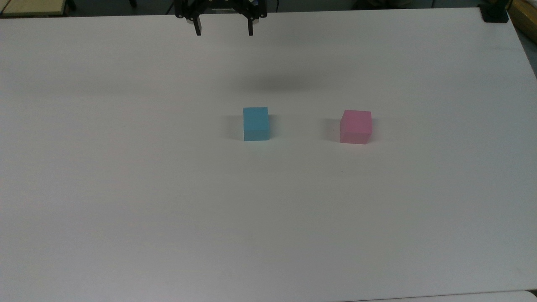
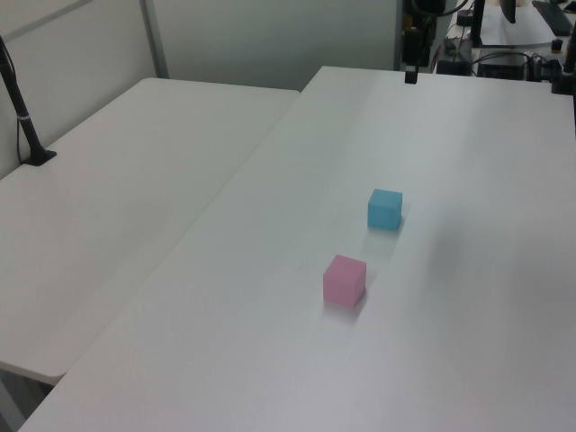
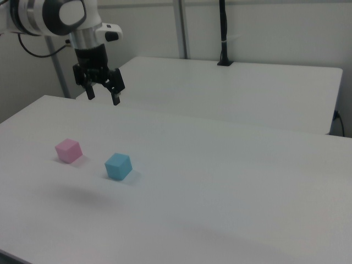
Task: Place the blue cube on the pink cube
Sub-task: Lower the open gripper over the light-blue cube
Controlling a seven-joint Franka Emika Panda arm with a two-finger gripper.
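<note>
So the blue cube [image 1: 255, 123] is sitting flat on the white table [image 1: 126, 188], roughly mid-table in the top view, and the pink cube [image 1: 355, 126] is off to the top view's right of it, well apart, with bare tabletop between them. Both rest on the surface on their own, nothing touching either one. In the left view the blue cube [image 2: 385, 209] is farther back and the pink cube [image 2: 345, 280] is nearer the camera, a bit to the left view's left. In the right view it flips: pink cube [image 3: 69, 150] on the right view's left, blue cube [image 3: 118, 166] just to its right and slightly closer.

The gripper [image 1: 223, 30] hangs at the far edge of the table in the top view, up in the air, fingers pointing down and spread wide with nothing between them. It's well away from both cubes. The right view shows it best: gripper [image 3: 103, 97] hanging off the white Panda arm [image 3: 49, 15], well above the tabletop and behind the pink cube. There's a soft shadow [image 1: 277, 82] on the table between the gripper and the blue cube in the top view.

A second white table [image 2: 108, 207] butts up alongside, with a black pole [image 2: 20, 108] standing on it.
</note>
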